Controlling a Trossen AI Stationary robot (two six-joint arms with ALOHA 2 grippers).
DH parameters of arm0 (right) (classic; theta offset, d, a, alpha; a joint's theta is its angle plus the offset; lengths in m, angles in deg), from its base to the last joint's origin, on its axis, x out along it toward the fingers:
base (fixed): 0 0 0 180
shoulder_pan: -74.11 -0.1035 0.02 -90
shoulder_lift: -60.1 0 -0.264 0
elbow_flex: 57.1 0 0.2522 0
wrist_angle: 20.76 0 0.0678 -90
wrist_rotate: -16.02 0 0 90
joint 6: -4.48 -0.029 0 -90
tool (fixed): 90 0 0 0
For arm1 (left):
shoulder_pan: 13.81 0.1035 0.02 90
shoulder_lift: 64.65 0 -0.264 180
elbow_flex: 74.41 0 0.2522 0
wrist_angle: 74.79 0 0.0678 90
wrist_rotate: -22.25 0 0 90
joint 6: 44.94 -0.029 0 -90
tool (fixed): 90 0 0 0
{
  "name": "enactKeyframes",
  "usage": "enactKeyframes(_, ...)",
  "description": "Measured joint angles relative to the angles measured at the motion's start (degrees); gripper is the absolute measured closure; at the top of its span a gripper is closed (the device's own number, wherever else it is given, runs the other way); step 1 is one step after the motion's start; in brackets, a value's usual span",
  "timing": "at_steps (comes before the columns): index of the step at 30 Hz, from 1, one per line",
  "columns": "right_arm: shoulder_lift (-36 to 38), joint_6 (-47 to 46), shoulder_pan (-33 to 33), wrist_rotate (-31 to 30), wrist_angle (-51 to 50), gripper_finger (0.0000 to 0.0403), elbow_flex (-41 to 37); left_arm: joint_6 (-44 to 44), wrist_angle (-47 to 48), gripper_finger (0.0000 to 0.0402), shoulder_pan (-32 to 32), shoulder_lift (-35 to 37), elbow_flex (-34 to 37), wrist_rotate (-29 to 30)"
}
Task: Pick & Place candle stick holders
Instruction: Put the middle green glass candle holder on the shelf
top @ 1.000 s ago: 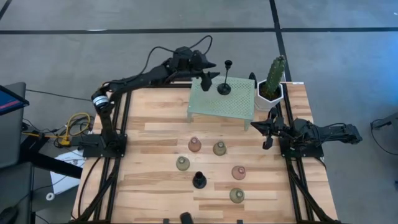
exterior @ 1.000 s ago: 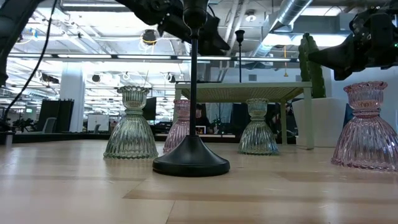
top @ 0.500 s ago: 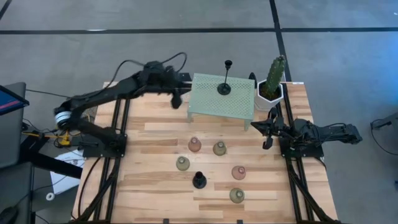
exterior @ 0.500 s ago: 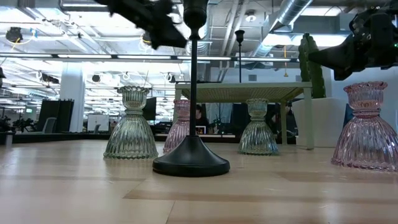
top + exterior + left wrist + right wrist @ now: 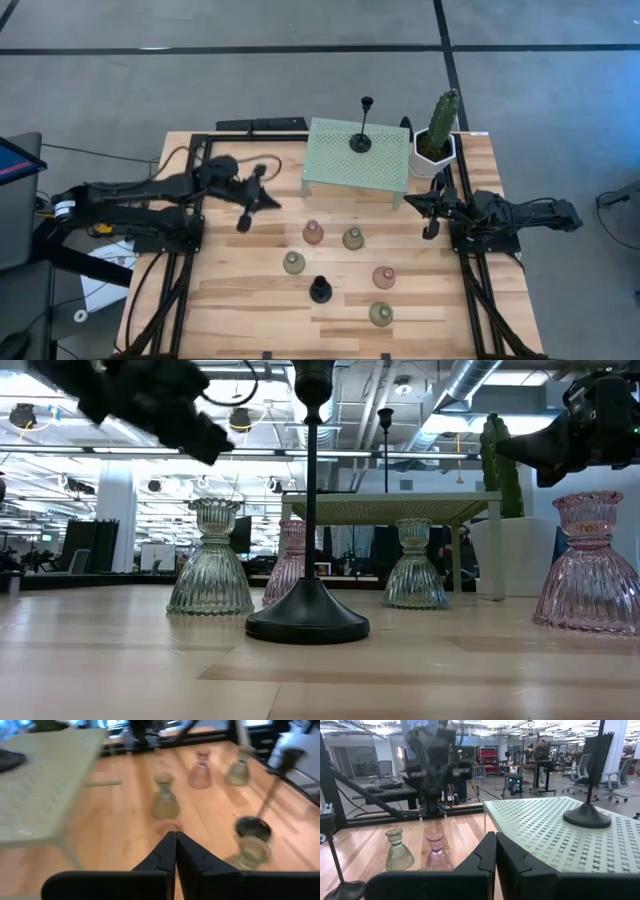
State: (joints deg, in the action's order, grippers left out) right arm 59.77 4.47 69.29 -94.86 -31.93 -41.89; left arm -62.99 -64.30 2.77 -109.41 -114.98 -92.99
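The left gripper [image 5: 247, 205], fingers pressed together and empty, hangs left of the floor-level candle stick holders [image 5: 313, 233] — swinging in low, it could topple the nearest; the right gripper [image 5: 428, 212] waits, likewise pinched.

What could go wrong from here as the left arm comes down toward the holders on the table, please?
The left claw, shut and empty, is swinging in fast; it could clip the nearest pink holder. The tall black stem holder on the table looks top-heavy, so a brush may tip it into the green holder. The black stem holder on the mesh stand sits near the cactus.
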Motion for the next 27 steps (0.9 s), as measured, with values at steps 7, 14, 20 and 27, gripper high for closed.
enactKeyframes(7,0.0,0.0,0.0,0.0,0.0,0.0403,0.0,-0.1,-15.1,0.0397,-0.1,-2.6,11.5,-0.9)
enactKeyframes(14,0.0,-1.8,0.0,0.0,0.0,0.0403,0.0,0.3,-19.8,0.0395,-0.2,-5.8,14.7,-15.8)
enactKeyframes(20,0.0,-1.7,0.0,0.0,-0.1,0.0403,0.0,0.3,-22.4,0.0392,-3.0,-11.6,14.8,-17.7)
enactKeyframes(27,0.0,-1.6,0.0,0.0,-0.2,0.0403,0.0,0.3,-29.0,0.0391,-5.8,-19.3,14.8,-15.8)
